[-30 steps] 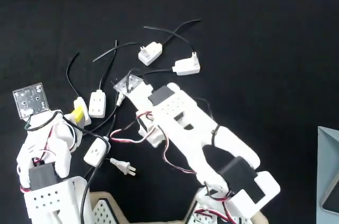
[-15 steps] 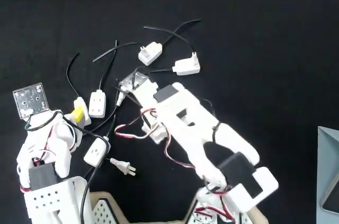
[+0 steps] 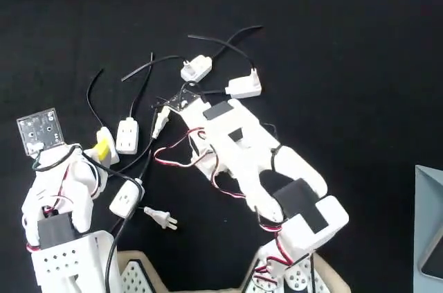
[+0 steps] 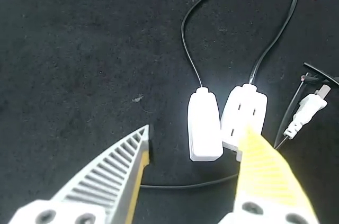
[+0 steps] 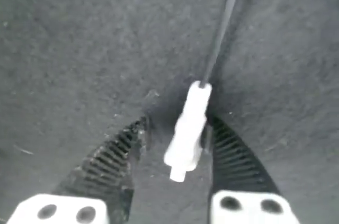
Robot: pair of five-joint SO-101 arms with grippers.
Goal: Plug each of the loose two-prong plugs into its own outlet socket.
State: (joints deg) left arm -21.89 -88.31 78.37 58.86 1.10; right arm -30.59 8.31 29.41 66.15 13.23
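A white two-prong plug (image 5: 187, 128) on a black cord lies between the fingers of my right gripper (image 5: 177, 124), which is open; the plug touches one finger and a gap shows at the other. From above, another plug (image 3: 160, 123) lies just left of the right gripper (image 3: 171, 107). My left gripper (image 4: 196, 131) is open above two white outlet sockets (image 4: 204, 131) (image 4: 243, 114), lying side by side. A third loose plug (image 3: 161, 219) lies near the front, beside a third socket (image 3: 124, 200).
Two white adapter plugs (image 3: 196, 69) (image 3: 243, 86) with black cords lie at the back of the black table (image 3: 346, 64). Loose cords cross between the sockets. A grey box corner (image 3: 429, 224) stands at the right edge.
My right arm has moved a little back and right, bringing its gripper over and around the plug. The left arm has not moved.
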